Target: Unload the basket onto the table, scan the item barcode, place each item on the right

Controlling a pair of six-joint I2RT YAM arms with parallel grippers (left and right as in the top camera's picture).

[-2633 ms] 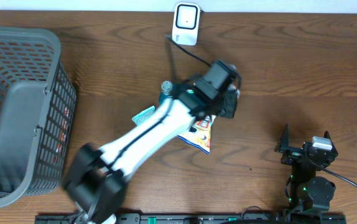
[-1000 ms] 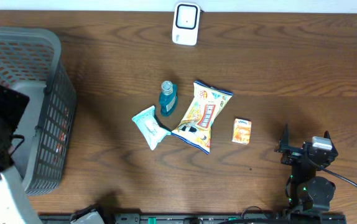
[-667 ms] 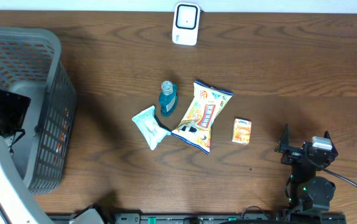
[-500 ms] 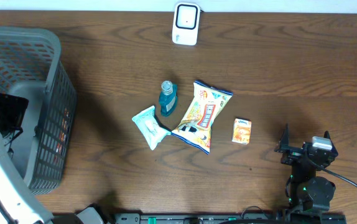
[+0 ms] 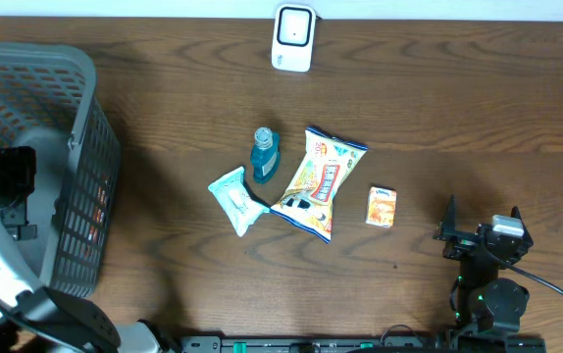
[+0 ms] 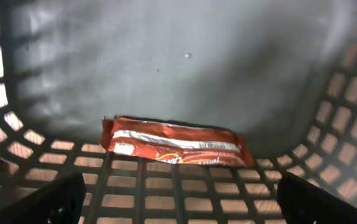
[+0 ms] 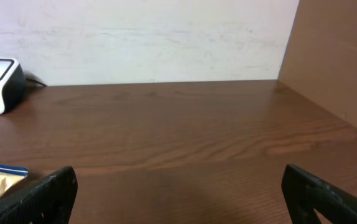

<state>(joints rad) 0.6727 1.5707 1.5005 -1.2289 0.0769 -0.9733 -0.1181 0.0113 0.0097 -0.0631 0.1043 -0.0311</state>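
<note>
Found left claw [image 6: 181, 202] spread over basket [image 5: 77, 93]; red bar [image 6: 177, 148] beneath, lengthwise finger to finger. Right claw [image 7: 178, 196] spread, far off.

Overhead: fixed high above, facing straight down on the table [image 5: 458, 108]; far enough off to take in the basket [image 5: 90, 127] at left and the scanner [image 5: 292, 37] at the top edge.
Left wrist: inside the basket, tilted down at its floor and grid wall, close (a red packet [image 6: 175, 148] sits mid-frame).
Right wrist: low over the table, facing level across the wood toward the wall [image 7: 135, 37].
Overhead + left wrist: share the basket.
Overhead + right wrist: share the scanner, the tabletop and a corner of the bag [image 5: 319, 183].
</note>
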